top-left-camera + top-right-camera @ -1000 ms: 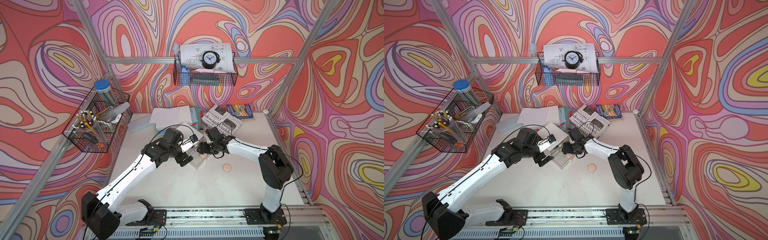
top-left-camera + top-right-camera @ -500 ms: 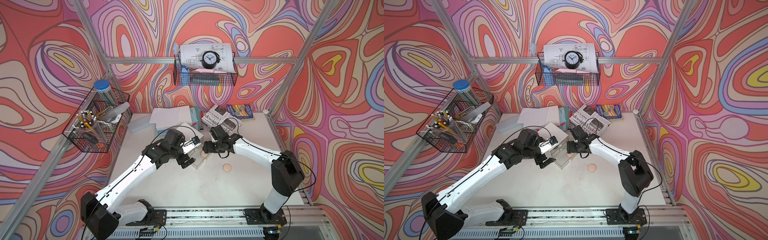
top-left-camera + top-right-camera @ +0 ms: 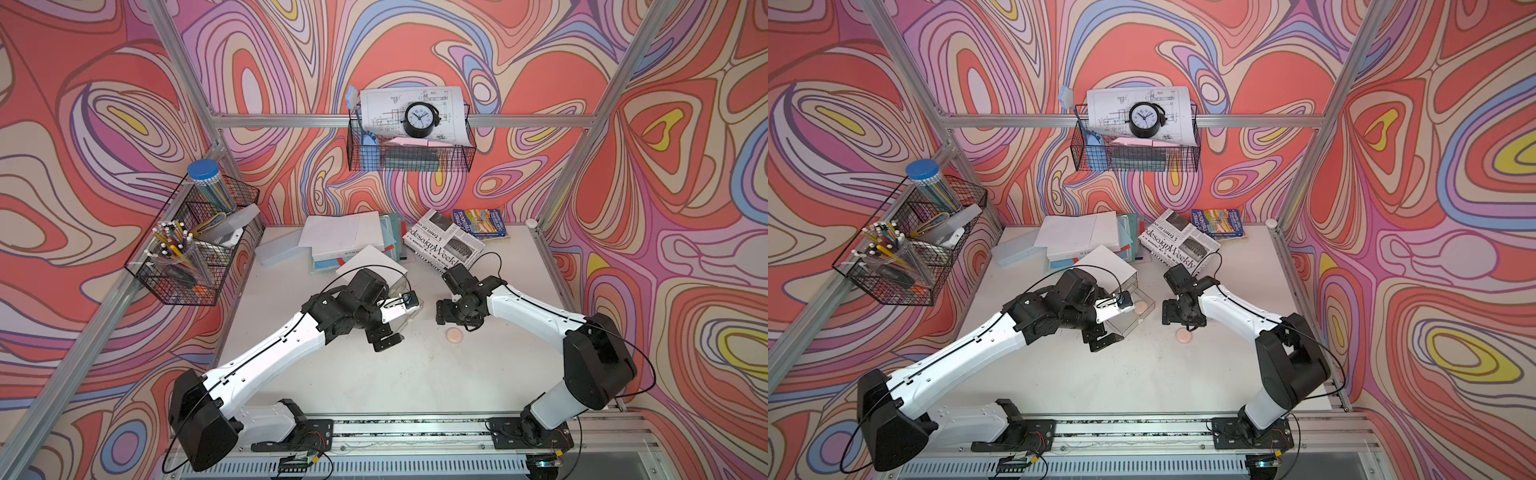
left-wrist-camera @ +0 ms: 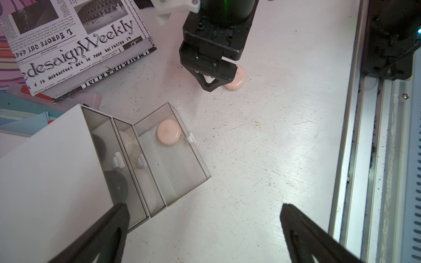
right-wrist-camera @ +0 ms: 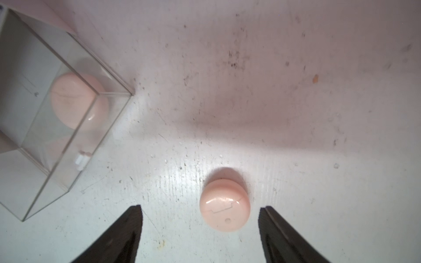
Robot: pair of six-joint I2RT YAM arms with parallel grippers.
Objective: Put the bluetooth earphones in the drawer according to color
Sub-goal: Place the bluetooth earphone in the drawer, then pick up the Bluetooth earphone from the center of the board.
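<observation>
Here, right pincer (image 5: 200, 208) gaping empty, left pincer (image 4: 204, 205) likewise, black cases (image 4: 117, 185) dim in drawer (image 4: 102, 127)

The right gripper (image 3: 1177, 318) has left the open clear drawer (image 3: 1133, 322) at the centre of the frame and swung right and slightly down. It now hangs over the pale pink earphone case (image 3: 1185, 336) lying on the white table (image 3: 1142, 374), its fingers spread to either side without touching. Its elbow (image 3: 1287, 365) has shifted toward the lower right. The left gripper (image 3: 1100, 338) has drifted a little down and right.
</observation>
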